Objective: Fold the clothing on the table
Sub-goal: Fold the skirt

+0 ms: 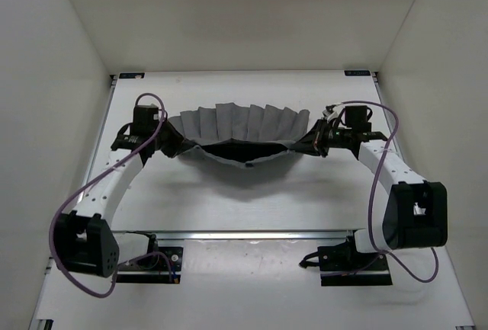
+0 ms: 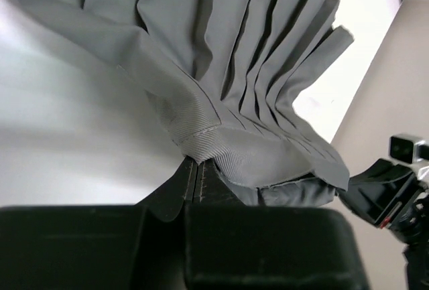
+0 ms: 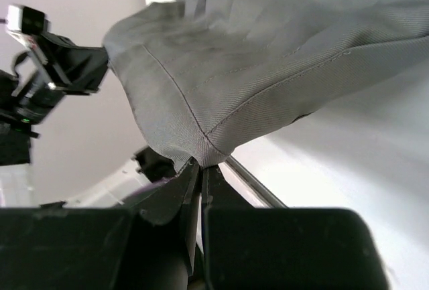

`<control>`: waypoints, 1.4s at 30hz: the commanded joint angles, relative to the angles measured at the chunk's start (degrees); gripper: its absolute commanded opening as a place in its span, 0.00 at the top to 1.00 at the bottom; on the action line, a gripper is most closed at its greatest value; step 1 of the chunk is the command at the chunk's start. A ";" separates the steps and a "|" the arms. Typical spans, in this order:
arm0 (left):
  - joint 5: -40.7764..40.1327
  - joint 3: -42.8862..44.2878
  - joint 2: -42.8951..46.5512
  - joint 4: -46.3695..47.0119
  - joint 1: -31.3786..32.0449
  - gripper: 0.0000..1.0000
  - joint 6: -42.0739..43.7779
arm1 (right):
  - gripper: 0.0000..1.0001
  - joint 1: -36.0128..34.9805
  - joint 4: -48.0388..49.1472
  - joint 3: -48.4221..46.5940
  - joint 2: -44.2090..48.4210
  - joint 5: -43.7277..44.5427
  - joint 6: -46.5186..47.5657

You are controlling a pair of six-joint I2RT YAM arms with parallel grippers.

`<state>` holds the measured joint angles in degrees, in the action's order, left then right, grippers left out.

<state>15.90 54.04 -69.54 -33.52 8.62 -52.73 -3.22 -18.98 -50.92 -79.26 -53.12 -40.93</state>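
The clothing (image 1: 240, 126) is a grey pleated garment stretched between both arms above the white table (image 1: 244, 200), sagging in the middle where its dark inside shows. My left gripper (image 1: 169, 144) is shut on its left corner. In the left wrist view the jaws (image 2: 198, 163) pinch the banded edge of the clothing (image 2: 221, 69), whose pleats fan upward. My right gripper (image 1: 311, 142) is shut on the right corner. Seen from the right wrist, my right gripper (image 3: 201, 166) grips a stitched corner of the clothing (image 3: 268, 69).
A metal rail (image 1: 252, 233) runs across the table in front of the arm bases (image 1: 149, 261). White walls close in the table on the left, right and back. Purple cables loop off both arms.
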 commanded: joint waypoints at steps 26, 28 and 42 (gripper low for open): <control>3.52 4.43 -2.29 11.38 1.57 1.00 4.30 | 1.00 -0.63 -0.43 -15.80 -7.67 -1.20 15.50; 3.35 1.08 3.50 9.45 1.75 1.00 4.83 | 1.00 -2.13 -3.07 -10.98 -2.41 1.61 18.33; 2.91 -12.22 24.46 -1.48 1.24 1.00 -0.79 | 1.00 -3.12 0.14 8.12 15.91 -3.03 9.84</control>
<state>19.33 39.88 -43.94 -36.40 12.01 -51.88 -9.30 -27.09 -40.82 -61.95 -51.94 -25.91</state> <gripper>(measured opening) 0.022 0.008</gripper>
